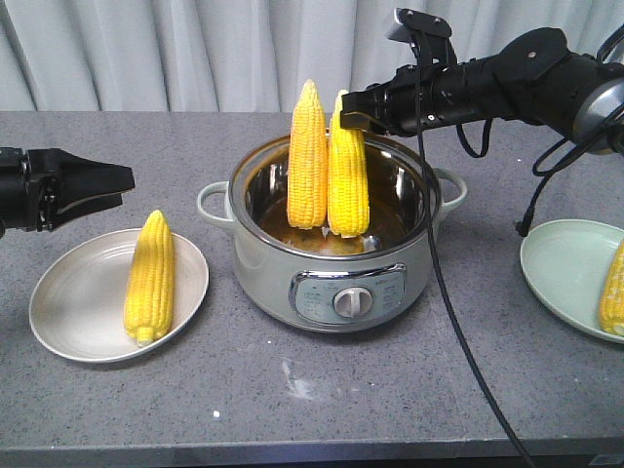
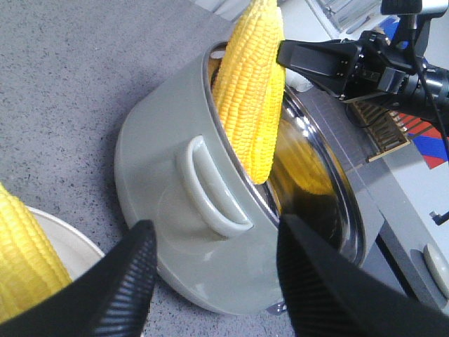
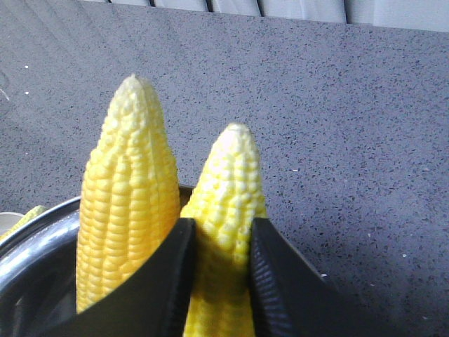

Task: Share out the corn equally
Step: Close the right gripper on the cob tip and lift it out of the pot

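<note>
1. A small panel (image 1: 348, 295) on the front of the pot carries marks around a silver knob (image 1: 349, 302), too small to read. No brand name can be made out.
2. Four bright yellow husked corn cobs are in view.
3. Two stand tips up, side by side, inside one round grey-green electric pot (image 1: 263, 258) with a shiny steel lining and a handle on each side: the taller cob (image 1: 307, 166) and the shorter cob (image 1: 348, 185).
4. The third cob (image 1: 151, 278) lies on a round cream plate (image 1: 58, 322) on the left arm's side of the pot. The fourth cob (image 1: 614, 288), cut off by the frame edge, lies on a pale green plate (image 1: 556, 268) on the right arm's side.
5. The right gripper (image 3: 219, 232) pinches the shorter cob just below its tip, a black finger pressed to each side.
6. The left gripper (image 1: 125, 187) is spread and holds nothing; it hovers above the cream plate, pointing at the pot.
7. Two plates and one pot sit on a grey speckled tabletop (image 1: 390, 409).
</note>
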### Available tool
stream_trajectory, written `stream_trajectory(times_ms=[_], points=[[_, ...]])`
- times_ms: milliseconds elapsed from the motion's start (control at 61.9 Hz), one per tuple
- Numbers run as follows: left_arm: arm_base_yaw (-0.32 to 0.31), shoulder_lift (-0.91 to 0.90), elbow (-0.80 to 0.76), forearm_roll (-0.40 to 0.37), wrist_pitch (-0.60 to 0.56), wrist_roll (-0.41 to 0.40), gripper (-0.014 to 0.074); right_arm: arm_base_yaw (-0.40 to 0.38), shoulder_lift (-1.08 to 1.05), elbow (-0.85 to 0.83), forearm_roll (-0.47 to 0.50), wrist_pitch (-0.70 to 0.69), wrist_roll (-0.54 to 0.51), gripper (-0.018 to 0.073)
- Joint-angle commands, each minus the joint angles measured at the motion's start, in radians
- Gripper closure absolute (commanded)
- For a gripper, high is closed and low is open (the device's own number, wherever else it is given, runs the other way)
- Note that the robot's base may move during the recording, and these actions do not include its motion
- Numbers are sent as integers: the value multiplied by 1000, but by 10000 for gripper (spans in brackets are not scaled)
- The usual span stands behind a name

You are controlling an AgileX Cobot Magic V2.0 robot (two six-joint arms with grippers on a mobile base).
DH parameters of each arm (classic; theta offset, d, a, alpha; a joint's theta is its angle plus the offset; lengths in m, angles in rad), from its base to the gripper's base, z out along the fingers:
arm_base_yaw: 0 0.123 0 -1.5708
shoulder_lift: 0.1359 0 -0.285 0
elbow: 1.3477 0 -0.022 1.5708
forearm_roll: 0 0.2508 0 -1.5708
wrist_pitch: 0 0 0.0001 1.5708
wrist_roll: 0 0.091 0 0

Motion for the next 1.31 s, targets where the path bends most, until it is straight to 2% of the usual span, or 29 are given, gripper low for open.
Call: stream_trajectory(times_ms=[0,307,711,775,937,1017,1066,1292], points=[[1,-39,-25,-67,-27,-3,216,-10,-76,-49,36,-18,-12,569],[1,-39,-25,-68,-22,-3,216,-70,-218,-115,35,-13,-11,565],[1,-39,-25,-71,-38,-9,216,-218,-463,-114,33,92,-8,565],[1,-39,-25,-99,-69,-14,216,-233,-492,-113,33,105,-8,565],[0,-39,-25,-265,-157,-13,216,-243,-535,-113,22,118,-8,565],[-5,-39,-25,-319,-213,-13,216,-243,-545,-113,22,121,-8,565],[-6,-39,-25,-332,-255,-13,216,-243,-547,-113,22,122,-8,565],[-10,-41,-25,-335,-258,-49,216,-243,-547,-113,22,148,-8,565]])
